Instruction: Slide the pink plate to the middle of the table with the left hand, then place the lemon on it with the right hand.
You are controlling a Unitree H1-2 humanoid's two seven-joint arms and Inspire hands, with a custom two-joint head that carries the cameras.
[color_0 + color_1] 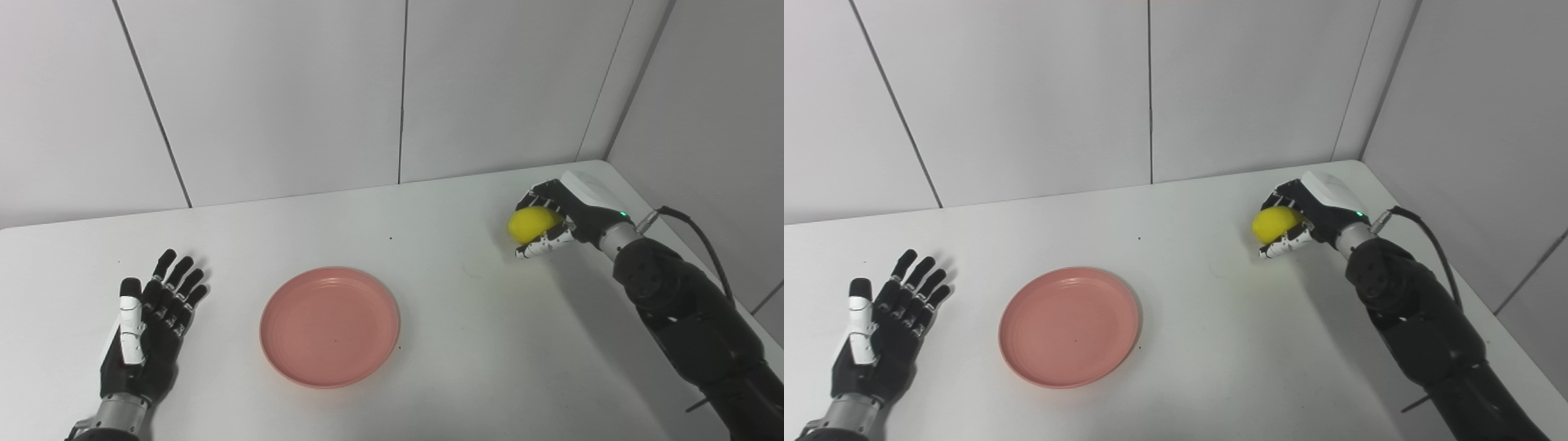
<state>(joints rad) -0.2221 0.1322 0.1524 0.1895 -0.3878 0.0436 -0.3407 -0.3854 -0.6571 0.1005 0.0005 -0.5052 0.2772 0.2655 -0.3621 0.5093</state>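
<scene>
Left eye view shows the right hand [554,223] near the far right corner of the white table [490,343], with its fingers [533,199] curled over the top of the lemon [531,223] and its thumb [542,245] pressed under it on the near side, so the yellow fruit is clamped between them. It is not clear whether the lemon touches the table surface below the thumb or is a little above it. The left hand [147,334] lies near the front left of the table, palm up, its fingers [177,282] straight, a little spread and pointing away from the robot, holding nothing. The pink plate [329,326] sits flat on the table to the right of these open fingertips, near them but not touching, and well apart from the thumb of the right hand. The plate has nothing on it. A black cable [698,236] runs from the wrist of the right arm, back along the forearm.
</scene>
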